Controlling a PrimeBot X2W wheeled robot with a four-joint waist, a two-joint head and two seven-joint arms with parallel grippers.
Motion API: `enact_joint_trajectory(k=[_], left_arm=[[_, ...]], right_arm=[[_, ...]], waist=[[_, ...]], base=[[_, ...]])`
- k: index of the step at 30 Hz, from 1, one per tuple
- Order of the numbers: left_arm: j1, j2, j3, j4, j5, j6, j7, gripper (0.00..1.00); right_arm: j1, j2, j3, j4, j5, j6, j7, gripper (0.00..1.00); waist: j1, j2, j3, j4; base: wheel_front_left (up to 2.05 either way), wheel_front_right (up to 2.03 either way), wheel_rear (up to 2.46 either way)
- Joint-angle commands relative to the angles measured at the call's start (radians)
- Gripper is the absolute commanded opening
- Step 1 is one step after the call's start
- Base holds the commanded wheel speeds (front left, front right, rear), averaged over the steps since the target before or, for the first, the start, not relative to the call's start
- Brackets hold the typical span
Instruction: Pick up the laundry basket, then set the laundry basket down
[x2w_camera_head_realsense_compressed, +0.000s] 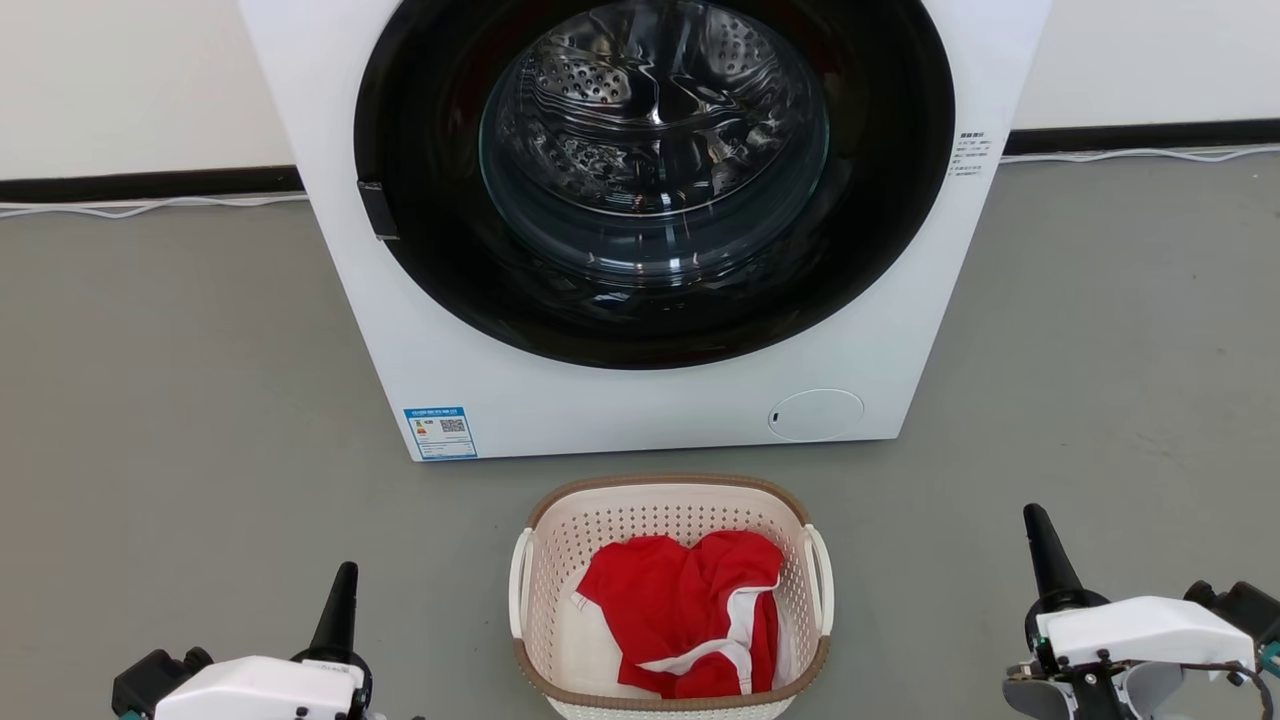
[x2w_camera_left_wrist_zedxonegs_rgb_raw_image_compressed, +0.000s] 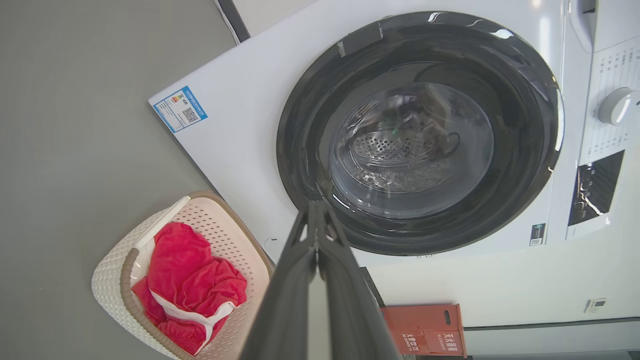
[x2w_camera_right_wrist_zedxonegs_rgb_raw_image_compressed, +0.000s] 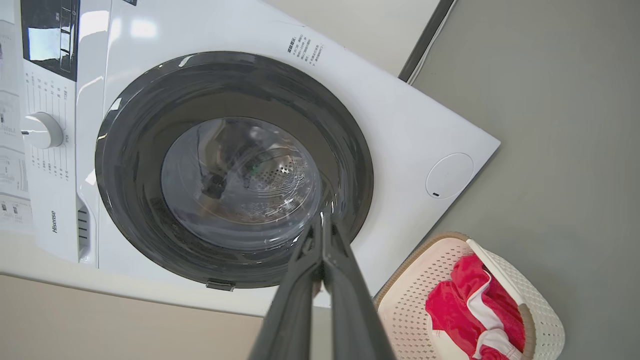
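Note:
The laundry basket (x2w_camera_head_realsense_compressed: 560, 570), cream-white and perforated with a brown rim and white side handles, stands on the grey floor just in front of the washer, a red and white garment (x2w_camera_head_realsense_compressed: 690, 610) inside it. It also lies at the lower left of the left wrist view as laundry basket (x2w_camera_left_wrist_zedxonegs_rgb_raw_image_compressed: 112, 280) and at the lower right of the right wrist view as laundry basket (x2w_camera_right_wrist_zedxonegs_rgb_raw_image_compressed: 545, 310). My left gripper (x2w_camera_head_realsense_compressed: 345, 570) is shut, well to the basket's left. My right gripper (x2w_camera_head_realsense_compressed: 1032, 515) is shut, well to its right. Both are empty, fingers pressed together: left gripper (x2w_camera_left_wrist_zedxonegs_rgb_raw_image_compressed: 315, 207), right gripper (x2w_camera_right_wrist_zedxonegs_rgb_raw_image_compressed: 322, 220).
A white front-loading washer (x2w_camera_head_realsense_compressed: 640, 400) with its round dark door shut stands right behind the basket. A white cable (x2w_camera_head_realsense_compressed: 150, 207) runs along the wall base. A red box (x2w_camera_left_wrist_zedxonegs_rgb_raw_image_compressed: 425, 330) sits beside the washer. Grey floor (x2w_camera_head_realsense_compressed: 180, 420) spreads open on both sides.

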Motion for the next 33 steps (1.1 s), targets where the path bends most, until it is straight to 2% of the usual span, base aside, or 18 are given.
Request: enact_joint_trajectory(k=[1, 33], left_arm=[[-0.050, 0.011, 0.024, -0.037, -0.035, -0.011, 0.014, 0.00], [-0.056, 0.017, 0.035, -0.117, -0.359, -0.040, 0.105, 0.00]], right_arm=[[-0.017, -0.003, 0.011, -0.039, 0.042, 0.005, 0.016, 0.00], [-0.006, 0.000, -0.016, -0.120, 0.423, 0.007, 0.105, 0.00]], waist=[[0.0000, 0.0000, 0.000, 0.001], [-0.0001, 0.0000, 0.007, 0.018]], base=[[0.00, 0.00, 0.00], [0.00, 0.00, 0.00]])
